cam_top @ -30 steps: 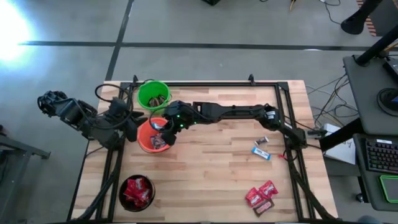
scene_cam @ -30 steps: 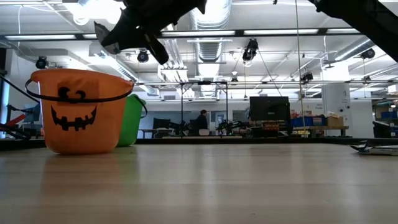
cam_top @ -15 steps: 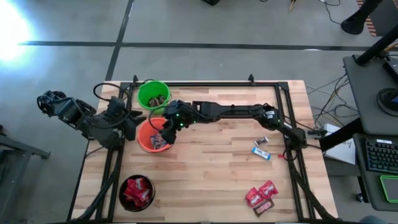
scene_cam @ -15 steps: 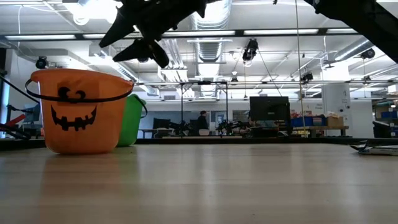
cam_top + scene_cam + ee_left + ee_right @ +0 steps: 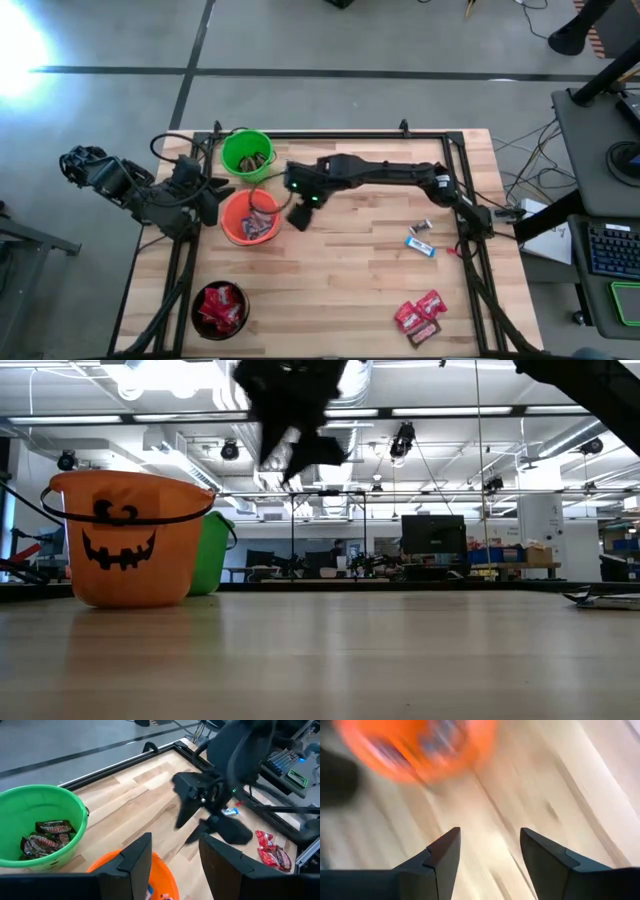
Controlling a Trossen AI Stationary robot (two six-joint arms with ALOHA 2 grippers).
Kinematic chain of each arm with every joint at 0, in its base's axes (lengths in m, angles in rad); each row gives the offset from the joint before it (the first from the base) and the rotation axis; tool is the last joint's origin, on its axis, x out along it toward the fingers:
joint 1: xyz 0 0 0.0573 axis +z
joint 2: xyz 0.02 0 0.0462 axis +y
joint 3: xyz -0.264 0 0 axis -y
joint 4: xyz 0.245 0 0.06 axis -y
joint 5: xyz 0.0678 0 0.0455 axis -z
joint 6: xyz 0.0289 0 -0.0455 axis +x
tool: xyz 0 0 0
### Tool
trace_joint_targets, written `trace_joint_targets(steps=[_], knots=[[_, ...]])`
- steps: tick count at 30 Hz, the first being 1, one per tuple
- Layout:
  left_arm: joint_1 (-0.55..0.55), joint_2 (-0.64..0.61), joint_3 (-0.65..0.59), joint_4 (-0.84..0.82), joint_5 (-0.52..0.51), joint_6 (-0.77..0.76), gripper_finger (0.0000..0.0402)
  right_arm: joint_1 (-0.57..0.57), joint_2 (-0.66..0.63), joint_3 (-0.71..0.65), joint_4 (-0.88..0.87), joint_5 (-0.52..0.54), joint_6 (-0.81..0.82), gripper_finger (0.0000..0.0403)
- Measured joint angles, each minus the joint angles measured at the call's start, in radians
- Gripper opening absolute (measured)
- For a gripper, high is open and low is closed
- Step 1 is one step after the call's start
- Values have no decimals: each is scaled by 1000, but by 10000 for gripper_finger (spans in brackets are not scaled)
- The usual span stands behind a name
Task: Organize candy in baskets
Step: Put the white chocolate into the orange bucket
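The orange basket [image 5: 250, 217] holds several candy pieces and stands at the table's left, with the green basket [image 5: 247, 153] just beyond it holding dark-wrapped candy [image 5: 47, 837]. The black basket [image 5: 220, 308], near the front left corner, is filled with red candy. My right gripper [image 5: 298, 215] hangs open above bare wood just right of the orange basket [image 5: 415, 745], with nothing between its fingers [image 5: 445, 855]. My left gripper [image 5: 172, 865] waits open at the orange basket's left side. Loose candy lies at the right: a blue-and-white piece [image 5: 420, 245] and red pieces [image 5: 418, 312].
A black metal frame [image 5: 340, 135] runs around the table's edges. A small dark-wrapped candy [image 5: 422, 227] lies by the blue-and-white one. Bare wood stretches between the baskets and the loose candy. In the low view the orange basket [image 5: 125, 540] stands in front of the green one [image 5: 212, 550].
My right gripper has opened above the orange basket, then swung toward the table's right edge, off the basket, and tipped more steeply downward. My left gripper has kept still.
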Motion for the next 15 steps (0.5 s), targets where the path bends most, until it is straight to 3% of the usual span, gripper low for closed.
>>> trace_joint_targets(steps=[7,15], knots=[[0,3,0,1,-32,-36,146,84,-15,9,-477,201,-7,187],[0,27,0,19,-53,-100,146,191,-58,-41,-480,202,-21,189]])
